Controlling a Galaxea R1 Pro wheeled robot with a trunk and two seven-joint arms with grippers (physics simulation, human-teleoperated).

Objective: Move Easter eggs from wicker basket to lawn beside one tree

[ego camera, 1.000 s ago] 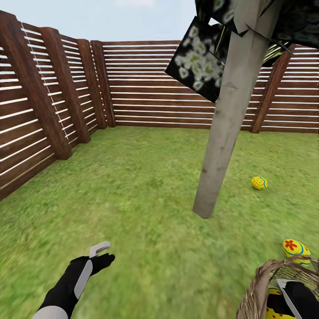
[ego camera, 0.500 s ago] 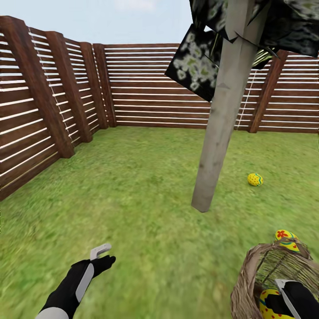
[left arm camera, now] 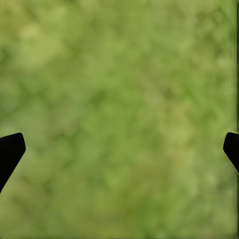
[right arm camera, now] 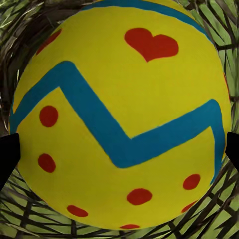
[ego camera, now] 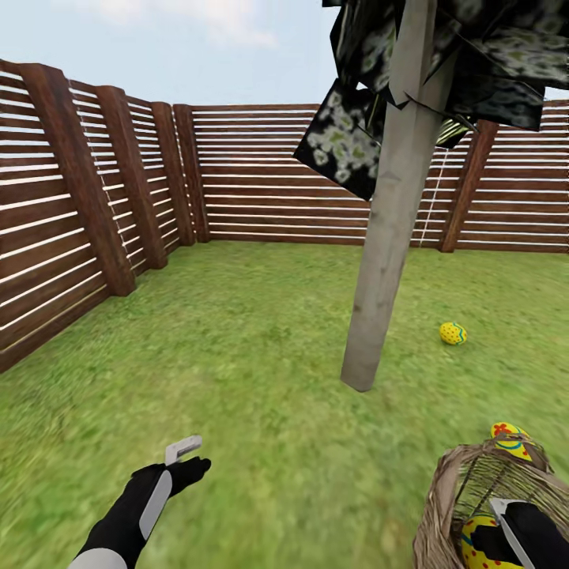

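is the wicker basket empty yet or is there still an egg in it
Not empty. One yellow egg lies inside the wicker basket, with the right gripper reaching in around it.

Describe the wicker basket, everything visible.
The wicker basket is brown, open-weave and bucket-shaped, standing on the lawn at the head view's lower right, partly cut off by the frame. The right gripper reaches inside, right at a yellow egg with a blue zigzag and red dots. Another egg shows just beyond its far rim.
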